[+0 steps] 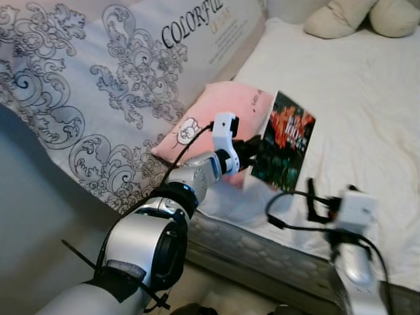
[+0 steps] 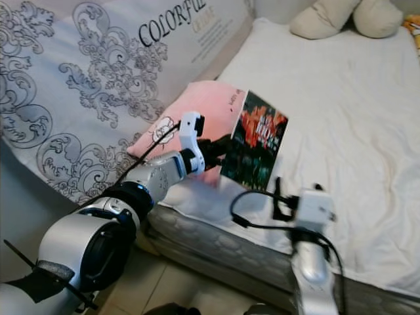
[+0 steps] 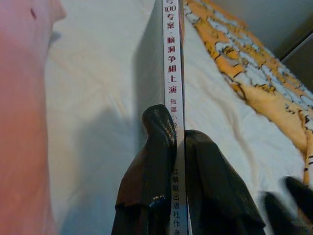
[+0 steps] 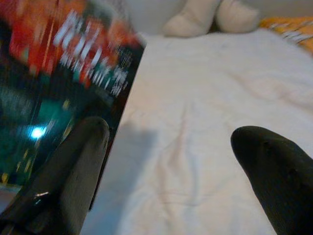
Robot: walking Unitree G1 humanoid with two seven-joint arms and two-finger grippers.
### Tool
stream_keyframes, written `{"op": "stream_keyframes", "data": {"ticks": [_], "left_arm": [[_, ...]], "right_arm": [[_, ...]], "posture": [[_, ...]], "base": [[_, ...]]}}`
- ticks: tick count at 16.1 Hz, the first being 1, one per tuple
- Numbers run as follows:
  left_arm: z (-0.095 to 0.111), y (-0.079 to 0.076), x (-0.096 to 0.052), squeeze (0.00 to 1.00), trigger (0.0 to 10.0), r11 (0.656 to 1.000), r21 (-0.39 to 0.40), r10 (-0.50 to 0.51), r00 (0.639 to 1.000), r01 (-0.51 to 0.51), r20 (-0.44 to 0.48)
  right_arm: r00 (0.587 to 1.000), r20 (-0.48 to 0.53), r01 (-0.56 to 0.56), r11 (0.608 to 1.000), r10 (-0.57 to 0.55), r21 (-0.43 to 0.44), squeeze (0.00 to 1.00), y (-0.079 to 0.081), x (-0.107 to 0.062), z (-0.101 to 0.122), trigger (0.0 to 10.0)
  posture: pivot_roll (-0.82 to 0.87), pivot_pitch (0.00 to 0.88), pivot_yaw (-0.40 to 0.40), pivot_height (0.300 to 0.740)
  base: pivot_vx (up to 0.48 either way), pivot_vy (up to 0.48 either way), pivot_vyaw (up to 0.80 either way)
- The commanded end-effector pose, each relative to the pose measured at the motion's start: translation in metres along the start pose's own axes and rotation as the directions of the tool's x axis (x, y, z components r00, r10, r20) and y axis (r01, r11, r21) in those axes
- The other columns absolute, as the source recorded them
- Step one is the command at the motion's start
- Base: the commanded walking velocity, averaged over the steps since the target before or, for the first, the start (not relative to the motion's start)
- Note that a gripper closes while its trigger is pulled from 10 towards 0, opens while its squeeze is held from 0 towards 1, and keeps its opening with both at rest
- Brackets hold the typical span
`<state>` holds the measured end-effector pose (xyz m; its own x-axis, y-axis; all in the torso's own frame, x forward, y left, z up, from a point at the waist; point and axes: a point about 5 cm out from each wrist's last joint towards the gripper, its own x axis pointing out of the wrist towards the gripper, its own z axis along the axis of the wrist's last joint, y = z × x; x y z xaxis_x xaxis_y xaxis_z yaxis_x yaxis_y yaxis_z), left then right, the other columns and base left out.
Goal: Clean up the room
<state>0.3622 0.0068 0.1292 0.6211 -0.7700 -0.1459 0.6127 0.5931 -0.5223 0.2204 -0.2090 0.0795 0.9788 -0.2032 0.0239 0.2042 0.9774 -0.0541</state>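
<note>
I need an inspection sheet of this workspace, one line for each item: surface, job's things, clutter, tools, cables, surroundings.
Surface: bed with a white sheet, wrinkled, at the mattress edge.
Job's things: book with a dark cover and red print, held upright above the sheet; pink pillow behind it.
Clutter: cream plush toy at the far end of the bed; orange patterned blanket on the bed.
Tools: left tool shut on the book's spine; right tool open, beside the book's cover.
Cables: black cable looping at the right wrist; another along the left forearm.
Surroundings: patterned cover printed COLORFUL beside the bed.
</note>
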Motion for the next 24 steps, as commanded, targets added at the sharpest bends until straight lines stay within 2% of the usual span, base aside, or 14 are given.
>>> {"op": "stream_keyframes", "data": {"ticks": [1, 2, 4, 7, 9, 13, 15, 16, 17, 18, 20, 21, 24], "left_arm": [[-0.004, -0.015, 0.01, 0.0, 10.0, 0.999, 0.015, -0.034, 0.999, 0.034, -0.005], [-0.005, -0.015, 0.009, 0.0, 10.0, 0.999, 0.016, -0.032, 0.999, 0.032, -0.01], [-0.01, -0.015, 0.01, 0.0, 10.0, 0.999, 0.048, -0.023, 0.999, 0.025, -0.031], [-0.008, -0.015, 0.011, 0.0, 10.0, 0.996, 0.089, 0.01, 1.0, -0.008, -0.025], [-0.001, -0.006, 0.008, 0.0, 10.0, 0.981, 0.166, 0.102, 0.995, -0.101, 0.003], [0.014, 0.017, -0.006, 0.0, 10.0, 0.932, 0.255, 0.251, 0.966, -0.257, 0.057], [0.016, 0.022, -0.009, 0.0, 10.0, 0.921, 0.266, 0.277, 0.959, -0.284, 0.065], [0.017, 0.025, -0.011, 0.78, 10.0, 0.913, 0.279, 0.29, 0.955, -0.297, 0.069], [0.017, 0.025, -0.012, 0.78, 10.0, 0.911, 0.283, 0.292, 0.954, -0.3, 0.07], [0.018, 0.027, -0.013, 1.0, 10.0, 0.9, 0.316, 0.295, 0.953, -0.301, 0.069], [0.022, 0.025, -0.012, 1.0, 10.0, 0.885, 0.363, 0.283, 0.956, -0.29, 0.073], [0.03, 0.019, -0.008, 1.0, 10.0, 0.872, 0.41, 0.254, 0.963, -0.266, 0.085], [0.037, 0.018, -0.008, 1.0, 10.0, 0.853, 0.449, 0.254, 0.963, -0.267, 0.091]], "right_arm": [[1.0, 0.027, -0.003, 1.0, 0.003, 0.017, 0.04, -0.001, -0.002, 0.008, 10.0], [1.0, 0.026, -0.003, 1.0, 0.003, 0.013, 0.04, -0.003, -0.005, 0.009, 10.0], [1.0, -0.027, -0.013, 1.0, 0.013, -0.007, 0.04, -0.019, -0.033, 0.006, 10.0], [0.994, -0.074, -0.08, 0.997, 0.08, -0.007, 0.04, -0.018, -0.055, 0.01, 10.0], [0.985, -0.108, -0.138, 0.99, 0.135, -0.022, 0.04, -0.017, -0.072, 0.015, 10.0], [0.98, -0.136, -0.15, 0.989, 0.147, -0.007, 0.04, -0.012, -0.08, 0.019, 10.0], [0.974, -0.155, -0.168, 0.986, 0.166, 0.001, 0.04, -0.009, -0.088, 0.021, 10.0], [0.971, -0.165, -0.177, 0.984, 0.175, 0.004, 0.04, -0.008, -0.091, 0.021, 10.0], [0.97, -0.169, -0.179, 0.984, 0.177, 0.005, 0.04, -0.007, -0.093, 0.022, 10.0], [0.968, -0.172, -0.184, 0.983, 0.182, 0.005, 0.04, -0.006, -0.092, 0.023, 10.0], [0.967, -0.175, -0.186, 0.983, 0.184, 0.006, 0.04, -0.005, -0.092, 0.023, 10.0], [0.966, -0.18, -0.187, 0.982, 0.186, 0.008, 0.04, -0.003, -0.091, 0.024, 10.0], [0.964, -0.182, -0.193, 0.981, 0.193, 0.014, 0.04, 0.001, -0.09, 0.023, 10.0]], "posture": [[-0.28, 0.068, 0.153, 0.73], [-0.28, 0.068, 0.153, 0.73], [-0.33, 0.109, 0.12, 0.73], [-0.39, 0.14, 0.092, 0.73], [-0.42, 0.16, 0.084, 0.73], [-0.42, 0.186, 0.078, 0.73], [-0.42, 0.201, 0.068, 0.73], [-0.42, 0.209, 0.061, 0.73], [-0.42, 0.21, 0.06, 0.73], [-0.42, 0.213, 0.055, 0.73], [-0.42, 0.215, 0.054, 0.73], [-0.41, 0.215, 0.054, 0.73], [-0.41, 0.21, 0.068, 0.73]], "base": [[0.0, 0.0, 0.0], [0.0, 0.0, 0.0], [0.0, 0.0, 0.0], [0.0, 0.0, 0.0], [0.0, 0.0, 0.0], [0.0, 0.0, 0.0], [0.0, 0.0, 0.0], [0.0, 0.0, 0.0], [0.0, 0.0, 0.0], [0.0, 0.0, 0.0], [0.0, 0.0, 0.0], [0.0, 0.0, 0.0], [0.0, 0.0, 0.0]]}}
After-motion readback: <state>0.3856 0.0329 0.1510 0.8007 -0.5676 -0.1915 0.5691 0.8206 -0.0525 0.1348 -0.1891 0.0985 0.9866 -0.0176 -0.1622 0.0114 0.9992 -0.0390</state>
